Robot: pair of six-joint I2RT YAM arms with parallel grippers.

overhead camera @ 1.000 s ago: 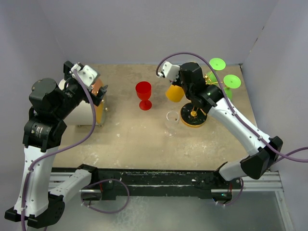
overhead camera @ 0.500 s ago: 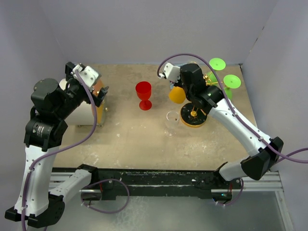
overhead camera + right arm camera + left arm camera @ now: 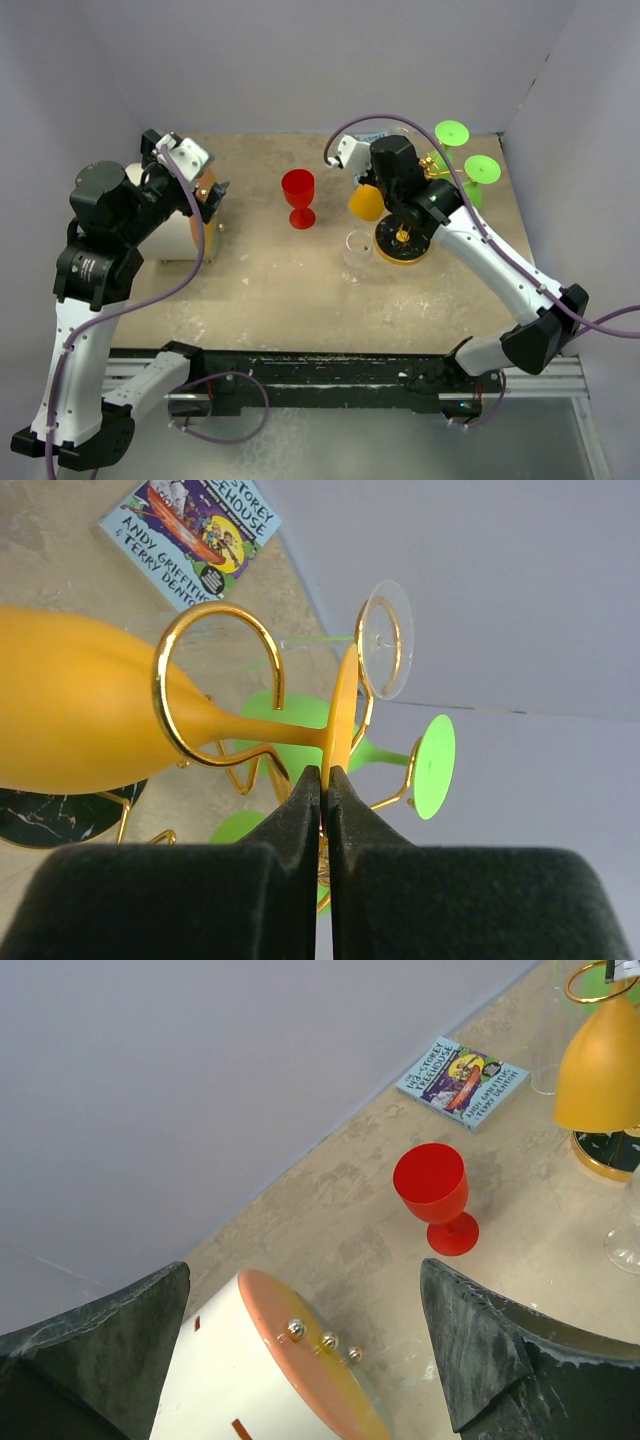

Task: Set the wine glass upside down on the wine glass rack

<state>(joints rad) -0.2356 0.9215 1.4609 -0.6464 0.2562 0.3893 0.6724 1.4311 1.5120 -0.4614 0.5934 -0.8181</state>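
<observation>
My right gripper (image 3: 324, 776) is shut on the foot of a yellow wine glass (image 3: 70, 715). The glass lies tilted, and its stem sits inside a gold ring arm (image 3: 160, 680) of the wine glass rack. From above, the yellow glass (image 3: 366, 202) hangs just left of the rack's stem, above the round black base (image 3: 402, 250), with the right gripper (image 3: 388, 178) over it. Two green glasses (image 3: 482, 168) and a clear glass (image 3: 385, 640) hang on other arms. My left gripper (image 3: 305, 1310) is open and empty above a white cylinder (image 3: 225, 1380).
A red wine glass (image 3: 298, 192) stands upright mid-table. A clear wine glass (image 3: 357, 255) stands just left of the rack base. A picture book (image 3: 462, 1080) lies by the back wall. The white cylinder (image 3: 165, 235) lies on its side at the left. Walls close in on three sides.
My right gripper has kept the yellow glass almost still, close to the rack stem. The left gripper has barely moved.
</observation>
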